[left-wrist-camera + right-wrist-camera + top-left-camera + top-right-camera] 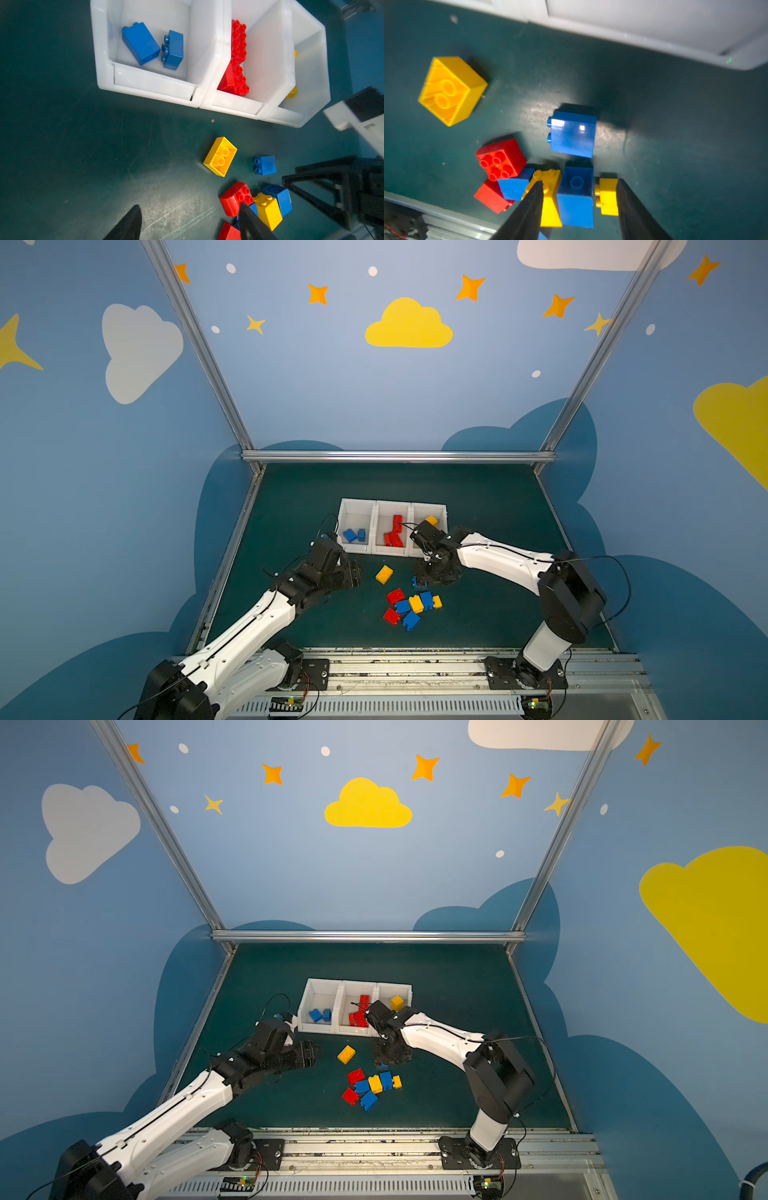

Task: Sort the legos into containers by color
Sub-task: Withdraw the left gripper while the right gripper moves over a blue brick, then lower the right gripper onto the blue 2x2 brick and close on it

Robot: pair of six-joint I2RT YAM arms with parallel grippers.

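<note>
Checking three white rectangular open-top plastic bins (395, 502), joined in a row on dark green matte surface (490, 522). Left bin (356, 515): two glossy blue plastic bricks (140, 43), one long, one short, both on their sides. Middle bin (384, 512): pile of red studded bricks (238, 56) against one wall. Right bin (420, 512): yellow brick (431, 520), count unclear.

Left jaws: parted wide, empty, mostly bare scuffed surface between them. Positioned in front of left bin, near long yellow brick (384, 574) lying upside down, hollow underside with two tubes showing.

Right jaws: parted, gripping nothing, positioned between right bin and loose cluster. Between them in right wrist view: hollow-up blue square brick (576, 195), with small yellow brick (607, 196) just beside it. Lone blue square brick (572, 134) on its side just beyond. Rest of cluster packed tight: two red square bricks (395, 596), more blue and yellow, all smooth hard plastic.
</note>
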